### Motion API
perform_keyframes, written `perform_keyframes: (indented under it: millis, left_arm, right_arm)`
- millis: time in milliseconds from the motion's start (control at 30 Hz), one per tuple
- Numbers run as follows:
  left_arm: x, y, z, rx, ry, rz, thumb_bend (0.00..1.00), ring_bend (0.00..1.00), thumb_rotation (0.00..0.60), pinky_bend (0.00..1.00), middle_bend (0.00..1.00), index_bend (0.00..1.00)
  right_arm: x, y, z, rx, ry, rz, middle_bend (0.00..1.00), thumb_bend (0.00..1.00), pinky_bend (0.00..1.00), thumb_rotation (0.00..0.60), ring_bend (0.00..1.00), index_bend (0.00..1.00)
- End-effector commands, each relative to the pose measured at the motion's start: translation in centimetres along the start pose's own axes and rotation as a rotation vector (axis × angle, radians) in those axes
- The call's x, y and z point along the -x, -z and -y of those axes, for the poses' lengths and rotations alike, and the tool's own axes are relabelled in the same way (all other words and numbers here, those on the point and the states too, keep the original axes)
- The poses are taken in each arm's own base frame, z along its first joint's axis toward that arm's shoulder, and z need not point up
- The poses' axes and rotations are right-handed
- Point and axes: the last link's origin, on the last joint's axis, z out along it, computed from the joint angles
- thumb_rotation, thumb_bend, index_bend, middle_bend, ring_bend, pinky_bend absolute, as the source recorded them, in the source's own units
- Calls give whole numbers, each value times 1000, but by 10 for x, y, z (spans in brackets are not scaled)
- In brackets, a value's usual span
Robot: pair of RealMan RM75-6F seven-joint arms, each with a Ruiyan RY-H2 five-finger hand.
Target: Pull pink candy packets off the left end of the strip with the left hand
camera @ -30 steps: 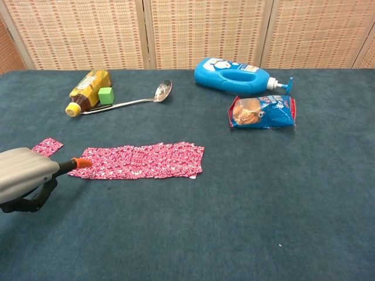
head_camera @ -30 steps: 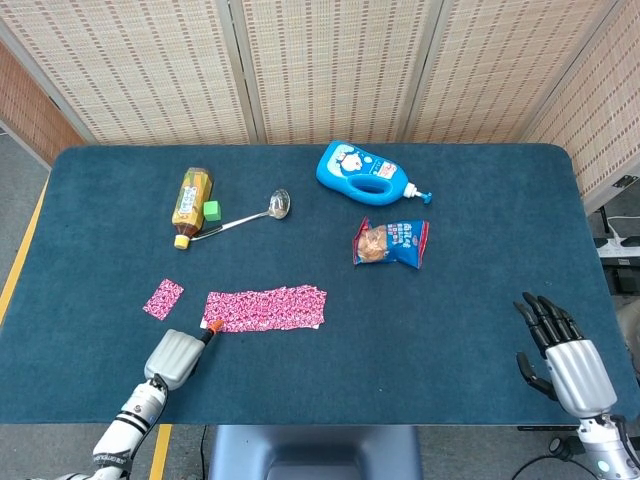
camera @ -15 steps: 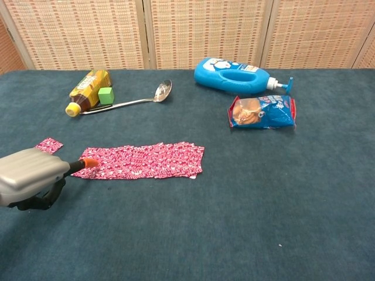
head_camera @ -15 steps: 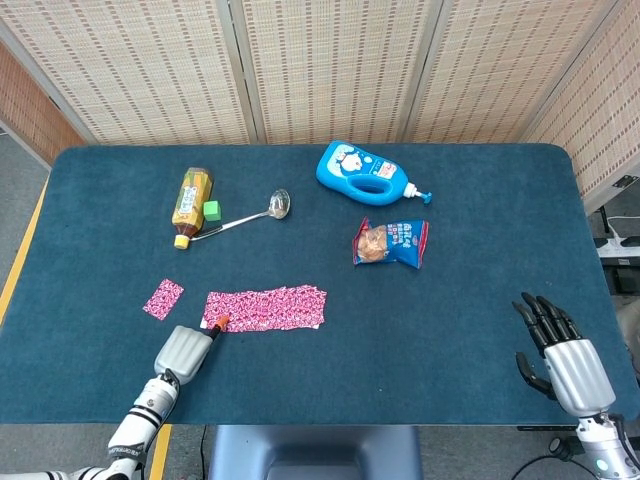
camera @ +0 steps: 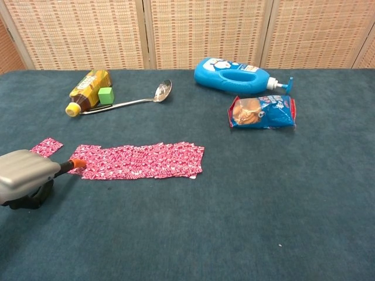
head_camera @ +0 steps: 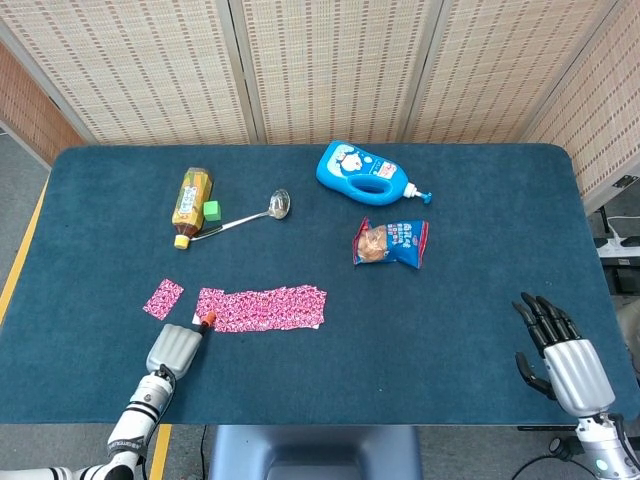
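Observation:
A pink candy packet strip (head_camera: pixel 265 308) (camera: pixel 140 160) lies flat on the blue table, left of centre near the front. One loose pink packet (head_camera: pixel 163 298) (camera: pixel 47 146) lies just left of it. My left hand (head_camera: pixel 175 348) (camera: pixel 26 175) sits at the strip's left end, back of the hand up. Its orange fingertip (head_camera: pixel 207 319) (camera: pixel 77 164) is on the end packet and appears to press on it; the thumb is hidden underneath. At the front right corner, my right hand (head_camera: pixel 560 350) hovers with fingers spread and holds nothing; only the head view shows it.
At the back left lie a tea bottle (head_camera: pixel 191 205) (camera: pixel 89 89), a green cube (head_camera: pixel 211 209) (camera: pixel 105 95) and a metal ladle (head_camera: pixel 250 215) (camera: pixel 135 98). A blue detergent bottle (head_camera: pixel 365 173) (camera: pixel 237 75) and a snack bag (head_camera: pixel 391 242) (camera: pixel 262 112) lie at back centre-right.
My left hand moved right onto the strip, then drew back left. The strip's left end followed it leftward while the right end stayed put. The right hand is still.

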Motion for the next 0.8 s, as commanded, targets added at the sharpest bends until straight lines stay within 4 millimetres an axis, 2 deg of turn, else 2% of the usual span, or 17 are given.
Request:
perform_keyframes:
  millis: [33,567,800]
  left_arm:
    - [-1,1,3,-8,-2,0,941,710,600,672,711,69]
    - [7,13,35,-92,0,43,941,711,600,673,711,94]
    - [9,16,42,-109,1,48,941,711,600,674,711,106]
  right_arm:
    - [0,0,0,1,-1,-1,0,456,155,600,0,0]
    - [-1,1,0,-1,-1,-1,0,455,155,600,0,0]
    - [0,0,0,0,0,1,0,455,155,600,0,0]
